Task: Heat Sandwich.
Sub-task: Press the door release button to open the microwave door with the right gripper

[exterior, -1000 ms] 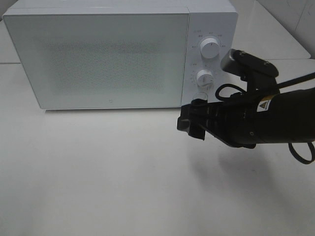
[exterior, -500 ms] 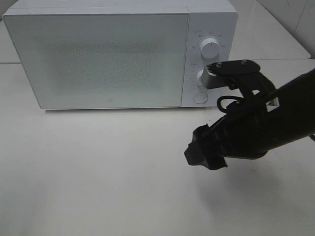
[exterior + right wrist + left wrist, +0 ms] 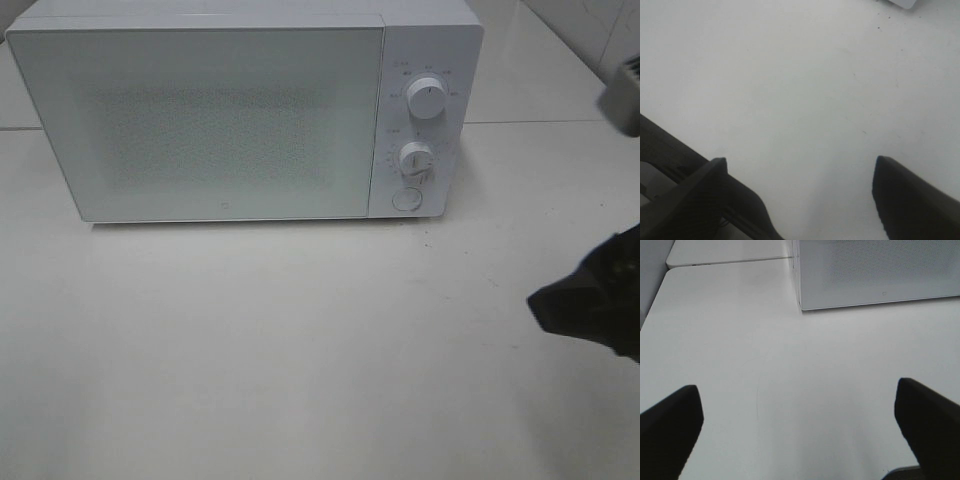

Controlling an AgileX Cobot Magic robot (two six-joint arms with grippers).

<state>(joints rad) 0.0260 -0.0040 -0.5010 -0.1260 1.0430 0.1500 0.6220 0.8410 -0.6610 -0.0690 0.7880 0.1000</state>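
Note:
The sandwich is out of view in every frame. A white microwave (image 3: 230, 120) stands at the back of the table with its door shut; its lower front edge also shows in the left wrist view (image 3: 880, 270). My right gripper (image 3: 590, 305) is a dark shape at the right edge, low over the table and well away from the microwave. In the right wrist view its fingers (image 3: 910, 200) stand apart with only bare table between them. My left gripper (image 3: 800, 430) is open wide over bare table, short of the microwave's front left corner.
Two round dials (image 3: 428, 99) (image 3: 416, 160) and a round button (image 3: 405, 199) sit on the microwave's right panel. The white table (image 3: 280, 340) spreads in front of it. A second white tabletop (image 3: 725, 252) joins behind, on the left.
My right arm has pulled back from in front of the microwave's control panel, down and to the right, until only its tip shows at the right edge. Its jaw opening looks unchanged.

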